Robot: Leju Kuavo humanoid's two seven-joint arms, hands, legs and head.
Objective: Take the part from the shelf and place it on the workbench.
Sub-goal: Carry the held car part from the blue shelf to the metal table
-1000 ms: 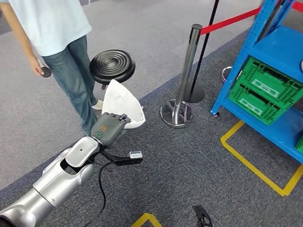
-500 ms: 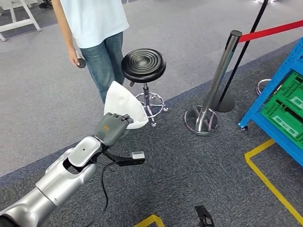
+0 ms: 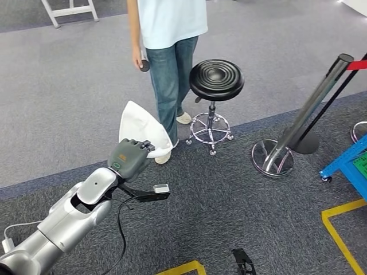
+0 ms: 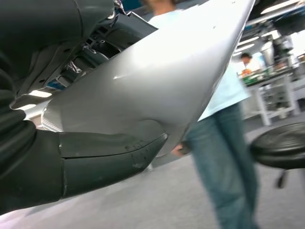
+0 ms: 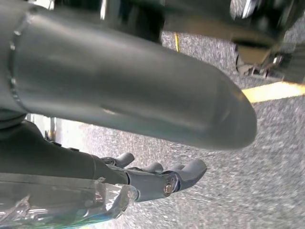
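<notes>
The part [image 3: 140,129] is a white, curved, pointed shell. My left hand [image 3: 128,158] grips it by its lower edge and holds it up in front of me, over the grey carpet. In the left wrist view the part [image 4: 151,76] looks pale silver, with the thumb [image 4: 93,162] pressed along its underside. My right hand [image 5: 107,95] hangs above the carpet with its thumb and fingers [image 5: 162,179] apart and nothing between them.
A person [image 3: 173,51] in a light blue shirt and jeans stands just beyond the part, holding a small dark disc. To the right are a black stool [image 3: 216,80], a chrome stanchion [image 3: 299,126], the blue shelf's foot [image 3: 346,166] and yellow floor tape [image 3: 342,229].
The whole view has swung left, so the camera has turned: the shelf has slid out at the right edge. My left hand holds the part as before.
</notes>
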